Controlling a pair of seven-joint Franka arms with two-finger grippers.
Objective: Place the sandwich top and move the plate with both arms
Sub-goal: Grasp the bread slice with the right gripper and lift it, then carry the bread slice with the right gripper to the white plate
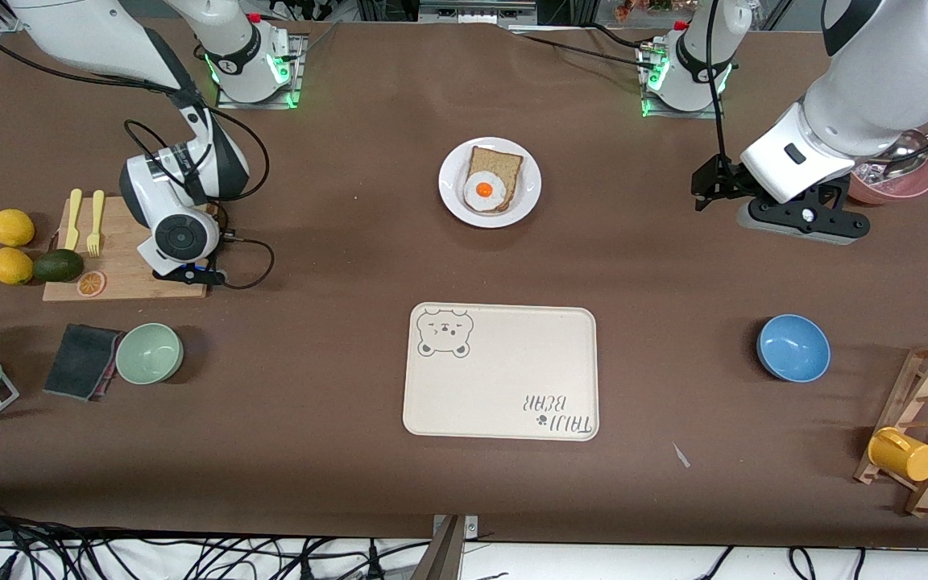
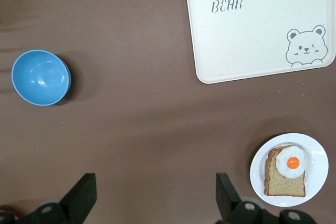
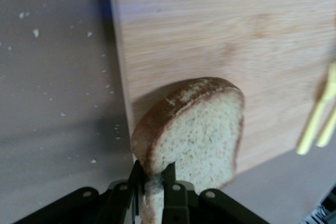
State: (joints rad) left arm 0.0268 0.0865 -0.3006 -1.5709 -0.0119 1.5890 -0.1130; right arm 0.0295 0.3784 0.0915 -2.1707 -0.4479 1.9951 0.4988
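Altogether two slices: right claw [image 3: 152,179] pinches the sandwich top [image 3: 197,135] over the board [image 3: 210,35]; left claw [image 2: 155,198] gapes above the tabletop [image 2: 147,119].

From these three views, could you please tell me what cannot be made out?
- Front view: the plain brown bread slice and right gripper are hidden by the arm's wrist.
- Front view: the left gripper sits under its white wrist.
- Right wrist view: the slice's lower edge is cut off by the fingers.

High front view facing robots, left wrist overhead sharing plate [image 1: 490,182], right wrist close.
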